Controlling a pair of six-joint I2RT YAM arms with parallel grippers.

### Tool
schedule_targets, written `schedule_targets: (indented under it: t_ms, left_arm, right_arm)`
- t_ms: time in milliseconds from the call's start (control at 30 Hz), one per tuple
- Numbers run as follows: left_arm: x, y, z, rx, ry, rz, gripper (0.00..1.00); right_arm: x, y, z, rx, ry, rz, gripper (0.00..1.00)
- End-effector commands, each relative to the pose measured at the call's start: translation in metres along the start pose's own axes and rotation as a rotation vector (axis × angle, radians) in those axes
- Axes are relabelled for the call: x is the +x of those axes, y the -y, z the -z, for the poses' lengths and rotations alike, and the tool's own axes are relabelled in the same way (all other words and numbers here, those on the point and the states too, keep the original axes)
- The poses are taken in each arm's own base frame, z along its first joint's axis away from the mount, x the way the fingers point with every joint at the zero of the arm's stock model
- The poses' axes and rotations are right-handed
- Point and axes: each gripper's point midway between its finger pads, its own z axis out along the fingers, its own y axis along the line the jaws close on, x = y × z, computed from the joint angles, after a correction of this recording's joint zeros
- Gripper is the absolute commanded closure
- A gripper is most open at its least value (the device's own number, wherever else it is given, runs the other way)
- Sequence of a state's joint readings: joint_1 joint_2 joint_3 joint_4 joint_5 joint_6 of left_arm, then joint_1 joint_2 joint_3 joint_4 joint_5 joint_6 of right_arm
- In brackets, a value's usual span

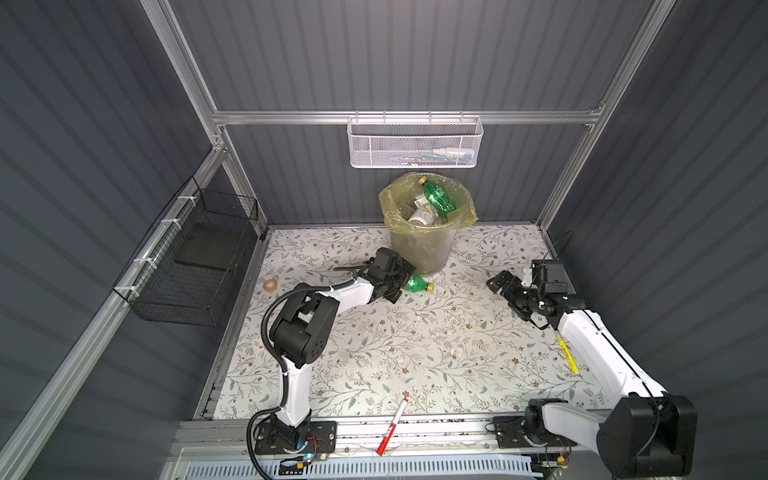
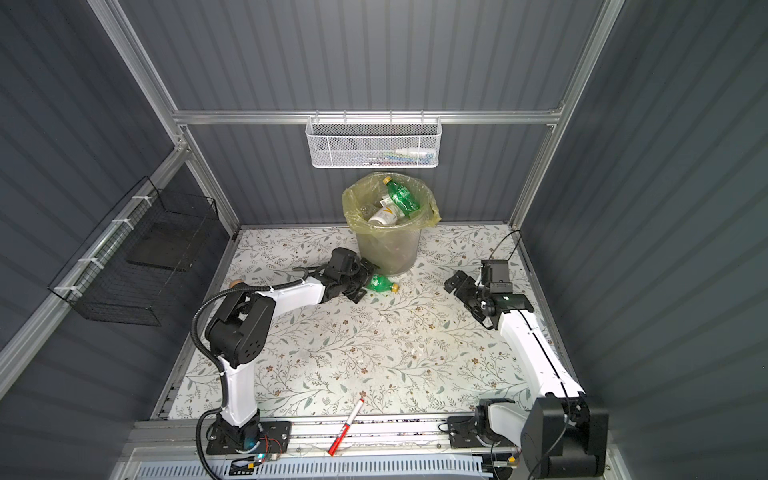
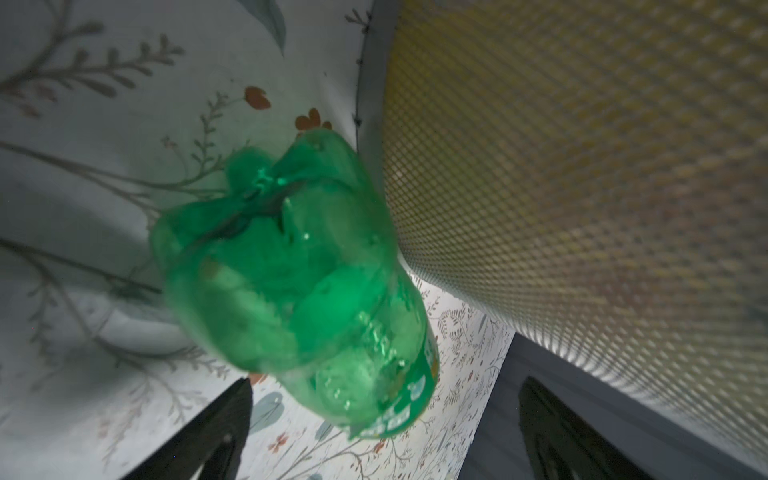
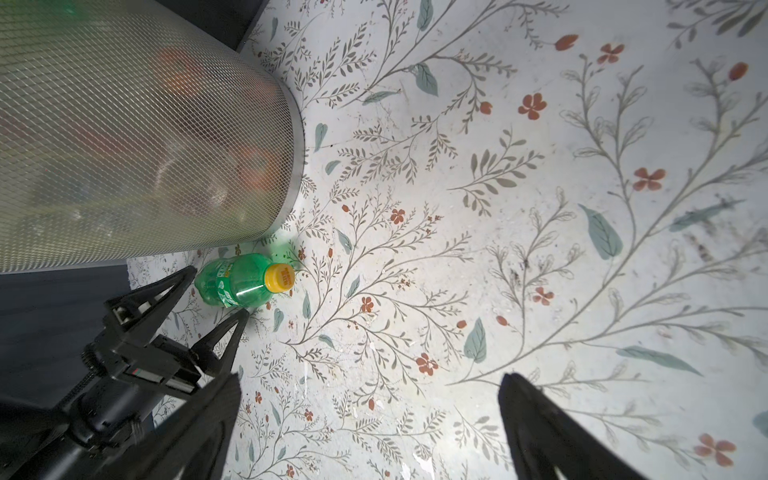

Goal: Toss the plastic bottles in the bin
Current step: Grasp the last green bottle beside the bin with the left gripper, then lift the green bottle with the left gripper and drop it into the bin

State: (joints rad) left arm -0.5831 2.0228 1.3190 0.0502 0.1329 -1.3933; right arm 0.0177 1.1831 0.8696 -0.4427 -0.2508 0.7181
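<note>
Green plastic bottle (image 1: 417, 285) lies on its side on the floral worktop (image 1: 415, 353), at the foot of the bin (image 1: 419, 249) by the back edge. Its yellow cap points away from the left gripper (image 1: 402, 283), whose spread jaws flank its base without clamping. Right gripper (image 1: 504, 294) hovers near the right edge, jaws apart and empty. More bottles (image 1: 434, 198) lie in the bin. Dark ribbed walls (image 1: 124, 124) enclose everything.
</note>
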Motion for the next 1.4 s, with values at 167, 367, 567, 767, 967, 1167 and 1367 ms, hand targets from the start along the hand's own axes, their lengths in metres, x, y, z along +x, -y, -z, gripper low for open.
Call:
schedule_targets:
  t_ms: [167, 367, 567, 767, 967, 1167, 1367]
  left_arm:
    - [-0.007, -0.027, -0.02, -0.125, 0.013, 0.044, 0.04]
    - [-0.016, -0.009, -0.022, -0.113, 0.046, -0.009, 0.21]
    - [-0.013, -0.023, -0.025, -0.133, 0.035, -0.028, 0.37]
    - [-0.01, -0.039, -0.016, -0.173, 0.031, -0.078, 0.47]
    - [-0.019, -0.05, 0.03, -0.227, 0.082, -0.175, 0.49]
    - [-0.02, -0.07, 0.079, -0.216, 0.119, -0.246, 0.49]
    - [-0.027, -0.059, 0.135, -0.171, 0.205, -0.313, 0.49]
  right_arm:
    - [0.001, 0.008, -0.015, -0.044, -0.022, -0.055, 0.01]
    - [0.008, 0.012, -0.022, -0.076, -0.064, -0.086, 0.01]
    - [0.009, 0.024, -0.022, -0.074, -0.051, -0.121, 0.01]
    - [0.009, 0.027, -0.019, -0.078, -0.046, -0.131, 0.01]
    - [0.013, 0.031, -0.017, -0.069, -0.045, -0.133, 0.01]
    - [0.018, 0.035, -0.019, -0.062, -0.063, -0.136, 0.01]
    - [0.024, 0.037, -0.021, -0.06, -0.083, -0.143, 0.01]
